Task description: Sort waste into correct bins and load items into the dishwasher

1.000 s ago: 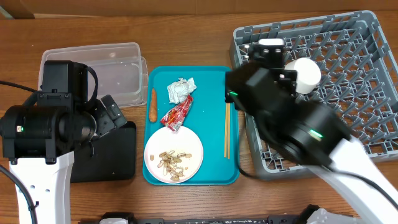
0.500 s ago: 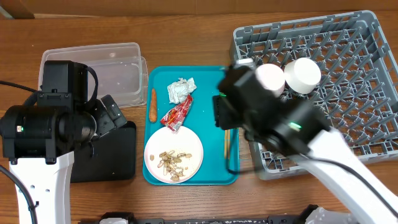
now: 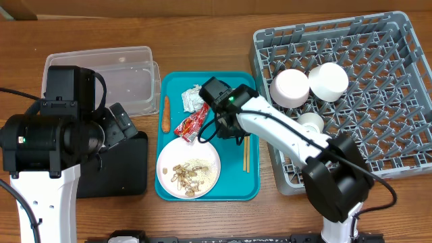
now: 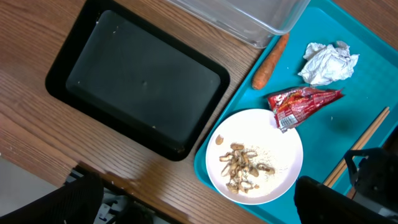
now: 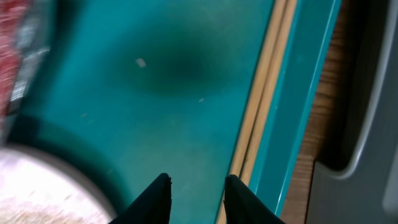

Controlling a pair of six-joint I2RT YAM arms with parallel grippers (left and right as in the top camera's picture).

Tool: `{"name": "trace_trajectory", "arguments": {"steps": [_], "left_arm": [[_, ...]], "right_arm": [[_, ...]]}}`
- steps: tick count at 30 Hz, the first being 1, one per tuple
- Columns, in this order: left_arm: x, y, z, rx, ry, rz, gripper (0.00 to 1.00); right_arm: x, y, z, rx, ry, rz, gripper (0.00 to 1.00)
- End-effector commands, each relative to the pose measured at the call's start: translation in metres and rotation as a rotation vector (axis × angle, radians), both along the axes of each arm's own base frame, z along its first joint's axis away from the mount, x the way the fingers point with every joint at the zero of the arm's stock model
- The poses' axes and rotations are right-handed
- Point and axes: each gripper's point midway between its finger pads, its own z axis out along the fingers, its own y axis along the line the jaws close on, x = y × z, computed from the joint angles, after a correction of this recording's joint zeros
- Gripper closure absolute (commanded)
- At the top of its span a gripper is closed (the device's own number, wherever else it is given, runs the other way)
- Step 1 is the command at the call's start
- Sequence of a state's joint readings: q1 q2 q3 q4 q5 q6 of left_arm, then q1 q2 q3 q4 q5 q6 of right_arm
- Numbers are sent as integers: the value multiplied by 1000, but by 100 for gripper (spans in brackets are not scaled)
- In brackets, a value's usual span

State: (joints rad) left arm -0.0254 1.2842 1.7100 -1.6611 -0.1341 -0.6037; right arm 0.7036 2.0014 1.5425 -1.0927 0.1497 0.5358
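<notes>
My right gripper (image 3: pixel 231 130) hangs low over the teal tray (image 3: pixel 236 183), between the white plate (image 3: pixel 202 156) and the chopsticks (image 3: pixel 246 145). Its jaws (image 5: pixel 196 183) stand narrowly apart, open, with teal and part of a chopstick between them; the chopsticks (image 5: pixel 267 93) run under the right finger's tip. Tan food scraps (image 4: pixel 242 165) lie on the plate (image 4: pixel 277 134). The napkin (image 3: pixel 196 98), red wrapper (image 3: pixel 192 123) and carrot (image 3: pixel 166 113) lie on the tray. My left gripper (image 4: pixel 208 211) is wide open near the black tray (image 4: pixel 143 81). Two bowls (image 3: pixel 290 88) and a cup (image 3: pixel 310 123) sit in the grey rack (image 3: pixel 378 101).
The clear tub (image 3: pixel 111 77) stands at the back left, beside the teal tray. The black tray (image 3: pixel 128 169) lies partly under my left arm. The rack's wall (image 5: pixel 367 124) rises just right of the teal tray's edge.
My right arm has swung left from the rack down onto the teal tray, and its jaws have narrowed. A second bowl now shows in the rack. The left arm has not moved.
</notes>
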Motion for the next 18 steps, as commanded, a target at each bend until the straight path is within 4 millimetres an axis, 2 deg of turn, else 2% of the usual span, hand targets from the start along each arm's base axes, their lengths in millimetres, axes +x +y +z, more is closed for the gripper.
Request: {"name": "trace_trajectory", "arguments": {"steps": [1,5,9,18], "left_arm": [[1,3,3,8,-8,14,0],[1,3,3,8,-8,14,0],[1,3,3,8,-8,14,0],[1,3,2,8,-7,14,0]], "right_arm": [[4,-8,-13,-5,34,-42,68],[8,-20,-29,-17,76,-71,67],[2,-12,-39,50,151,-24,67],[-11,-18,-61,52,180,-34,66]]}}
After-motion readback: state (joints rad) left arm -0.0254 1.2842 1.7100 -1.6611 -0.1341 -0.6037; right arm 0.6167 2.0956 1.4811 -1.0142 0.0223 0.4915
